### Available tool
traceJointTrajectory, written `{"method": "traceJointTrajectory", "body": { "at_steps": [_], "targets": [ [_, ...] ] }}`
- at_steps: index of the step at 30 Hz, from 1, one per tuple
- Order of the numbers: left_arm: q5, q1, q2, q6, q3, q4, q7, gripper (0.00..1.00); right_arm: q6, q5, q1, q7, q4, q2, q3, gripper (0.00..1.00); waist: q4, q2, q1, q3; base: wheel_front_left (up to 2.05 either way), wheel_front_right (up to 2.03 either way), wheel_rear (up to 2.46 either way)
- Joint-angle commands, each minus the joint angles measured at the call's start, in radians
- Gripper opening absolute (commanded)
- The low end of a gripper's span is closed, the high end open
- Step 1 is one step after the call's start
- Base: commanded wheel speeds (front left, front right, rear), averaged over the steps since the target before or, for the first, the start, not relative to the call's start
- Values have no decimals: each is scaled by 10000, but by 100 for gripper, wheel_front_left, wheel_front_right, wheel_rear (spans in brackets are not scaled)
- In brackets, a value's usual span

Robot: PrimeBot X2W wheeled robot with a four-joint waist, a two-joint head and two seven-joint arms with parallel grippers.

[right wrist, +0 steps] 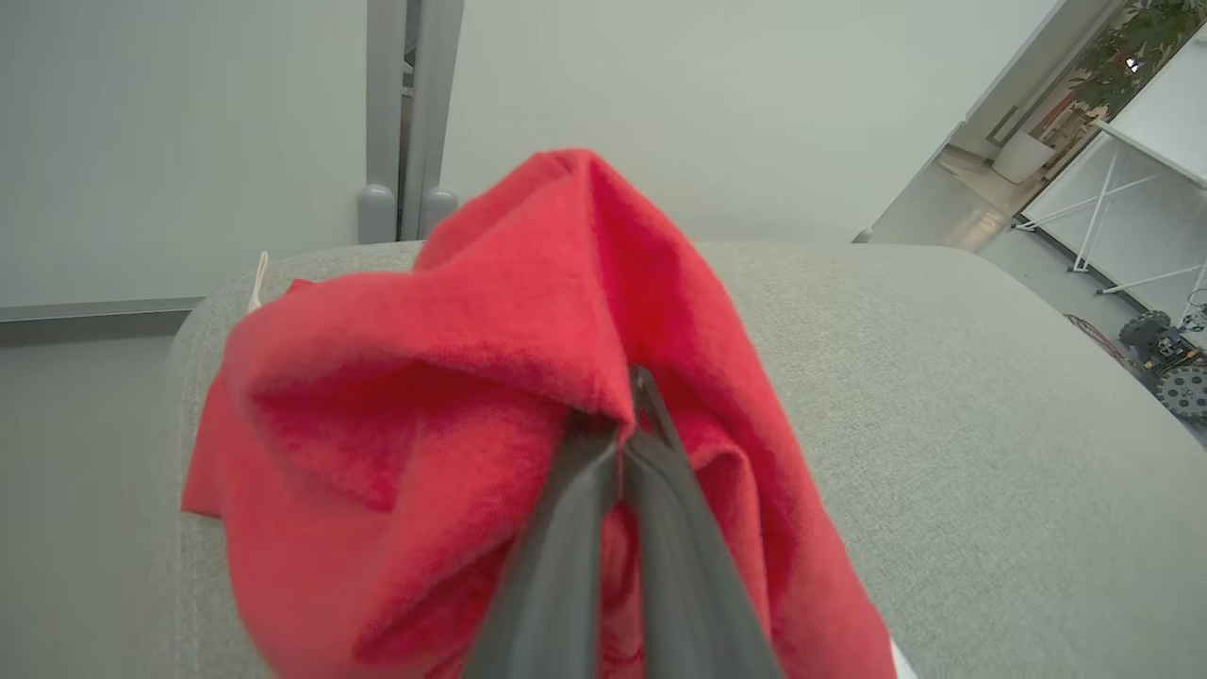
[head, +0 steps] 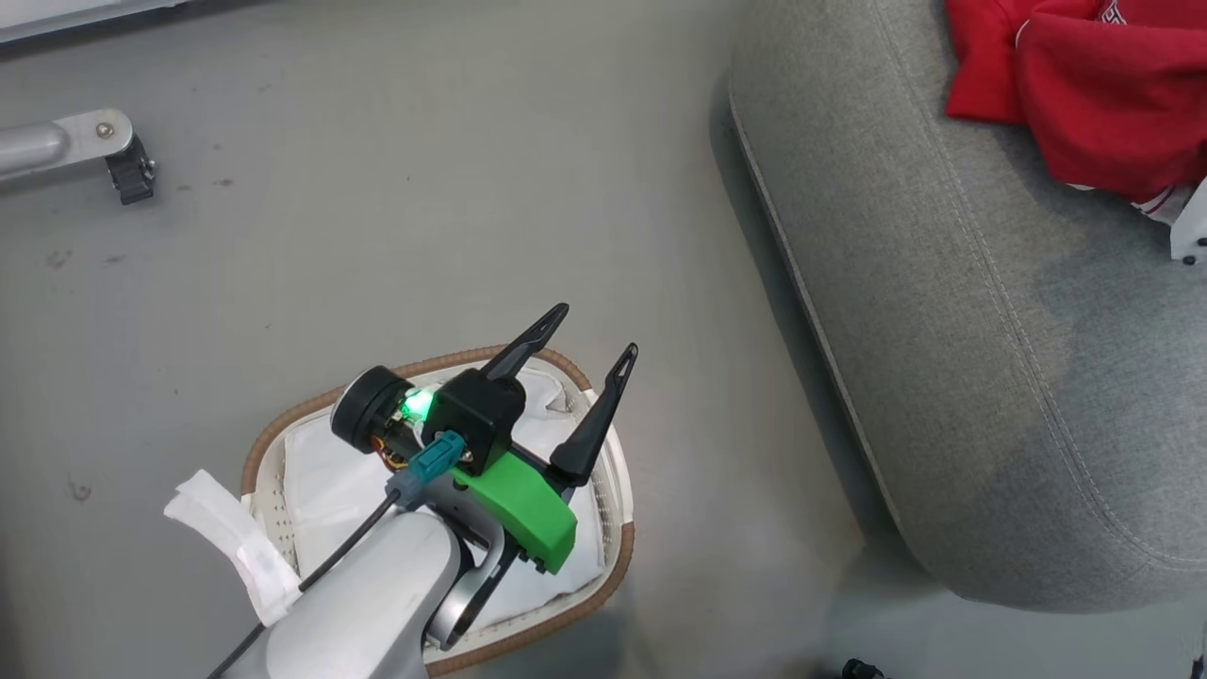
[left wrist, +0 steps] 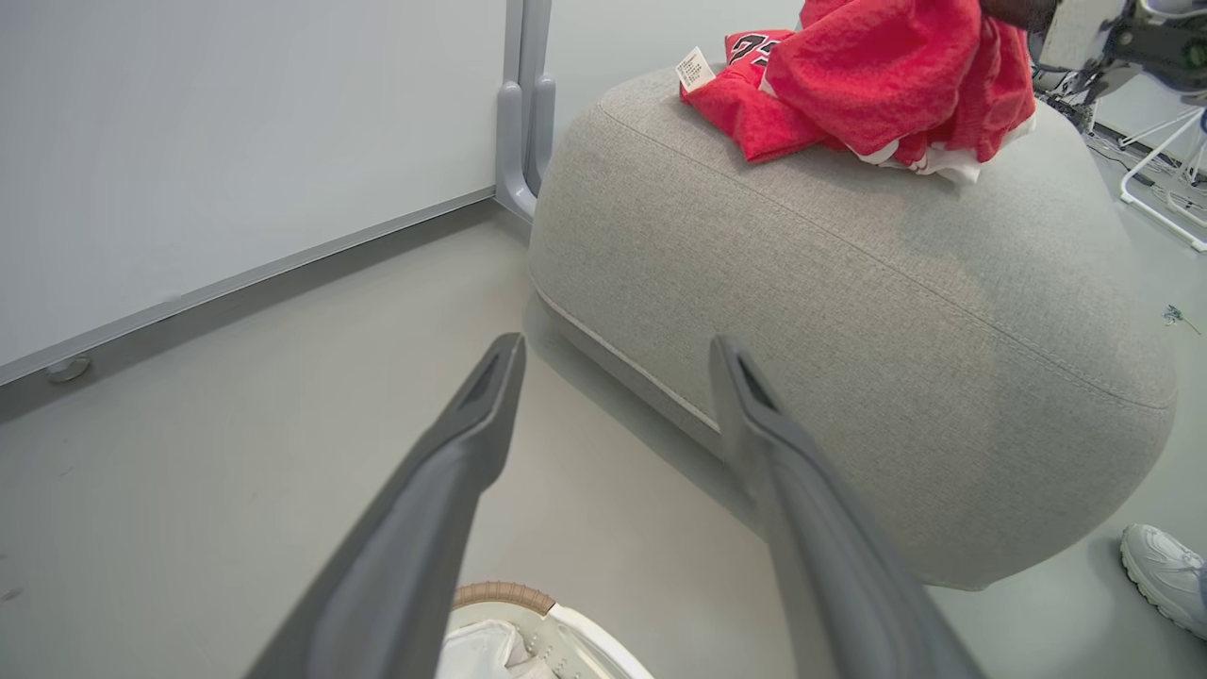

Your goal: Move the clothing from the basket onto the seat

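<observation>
Red clothing (right wrist: 396, 405): resting bunched on grey seat (right wrist: 943, 377).
Right gripper (right wrist: 624, 405): jaws pinching clothing; lowering fully before releasing is advisable.
Left gripper (head: 596, 330): hovering, jaws spread, over basket (head: 267, 490).

Bright, even, diffuse light falls from overhead. The seat (head: 943, 330) drops a soft shadow on the floor (head: 424, 189) along its left edge. The left wrist view's wide lens bulges the seat. Close to the right wrist lens, the clothing (right wrist: 424, 424) and the right gripper (right wrist: 618, 401) look soft.
</observation>
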Motion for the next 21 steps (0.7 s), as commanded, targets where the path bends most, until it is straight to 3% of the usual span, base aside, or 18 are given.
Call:
{"method": "traceJointTrajectory", "body": {
  "at_steps": [1, 2, 14, 21],
  "targets": [
    [-79, -112, 12, 43, 7, 23, -64, 100, -14, 76, 243, -41, -119, 50, 18, 44, -62, -1, -2, -105, 0, 0, 0],
    [-99, -100, -9, 59, 8, 48, -84, 100, -14, 110, 364, -44, -217, 108, 53, 100, -87, -1, -2, -157, 0, 0, 0],
    [-531, 358, -470, -31, 65, 686, -612, 100, -15, 698, 2187, -46, -1567, 586, 1191, 100, -61, -1, -2, -1490, 0, 0, 0],
    [-933, 795, -737, -93, 303, 1073, -919, 100, -15, 1202, 3115, -35, -2206, 455, 1976, 100, 320, -1, -2, -2626, 0, 0, 0]
  ]
}}
